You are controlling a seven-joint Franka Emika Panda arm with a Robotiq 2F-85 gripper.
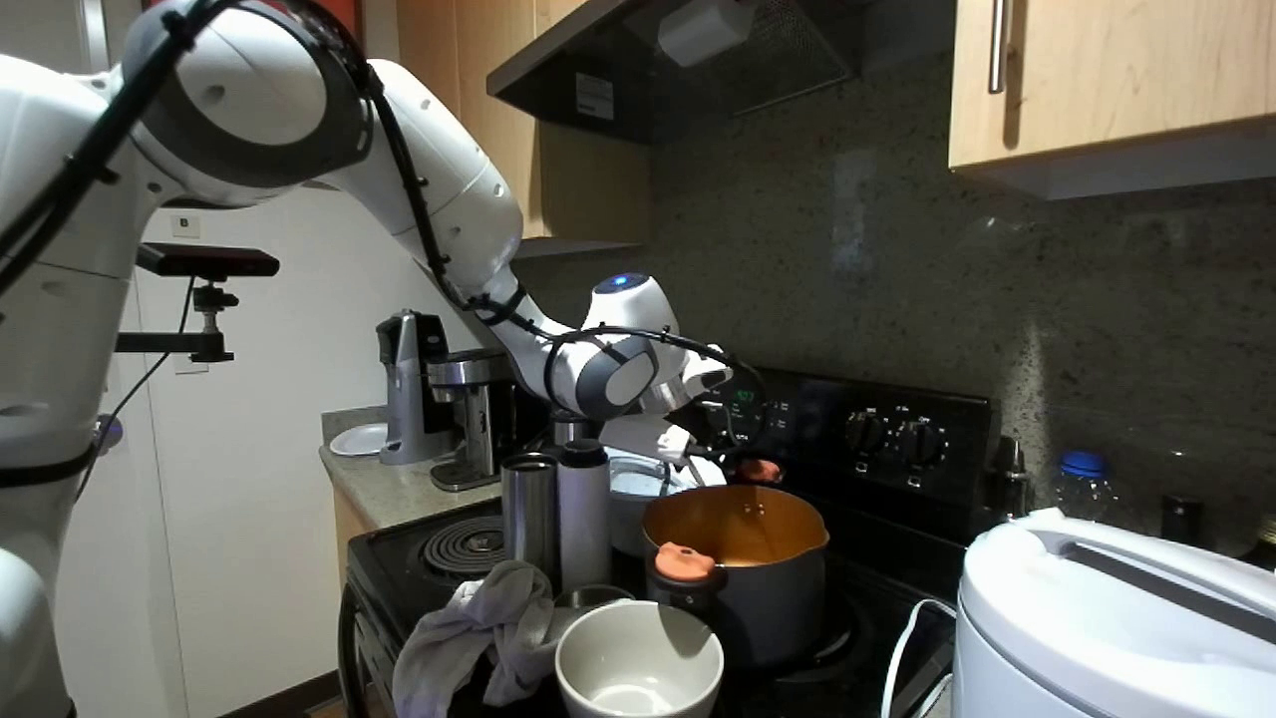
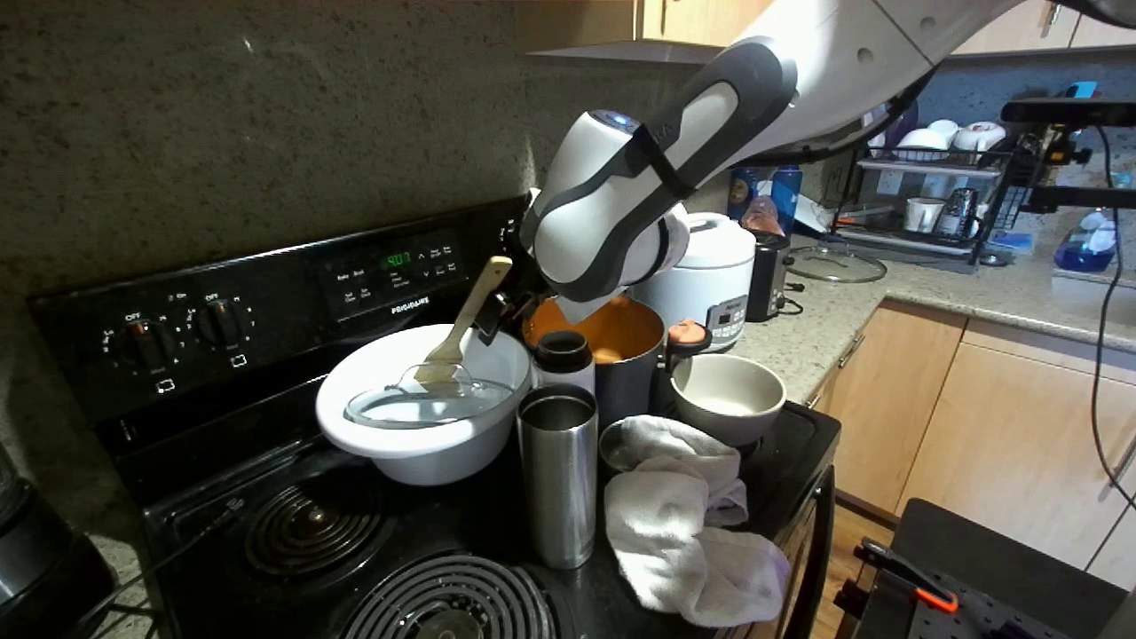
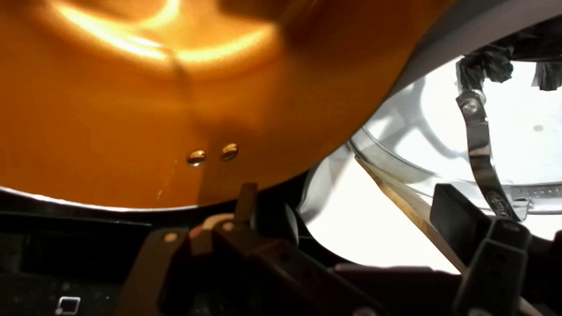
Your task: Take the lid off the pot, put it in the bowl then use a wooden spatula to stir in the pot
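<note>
The white arm (image 1: 449, 170) reaches in above the stove (image 2: 444, 525), its wrist low and close to the cookware in both exterior views. The stove is black, and two coil burners (image 2: 306, 532) show on it in an exterior view.

The cooker (image 2: 688, 297), white, stands beyond the pot (image 1: 773, 603) in that same view. The white bowl (image 2: 435, 461) sits on the stove just beside the pot, which is dark grey outside, orange inside and uncovered, with an orange-topped handle. The towel (image 2: 661, 532) lies crumpled near the stove's front edge.

The lid (image 2: 426, 410), clear glass with a metal handle, lies in the white bowl. The small bowl (image 2: 754, 426) stands near the pot's handle. The steel cup (image 2: 557, 497) and the black-topped flask (image 1: 585, 519) stand upright, side by side, near the white bowl.

The spatula (image 2: 461, 319), wooden, leans in the white bowl, blade down by the lid, handle tilted up towards the wrist.

The jaws are well apart in the wrist view, one by the pot's rim; the spatula crosses the gap and passes behind the other. I cannot tell whether either touches it.
</note>
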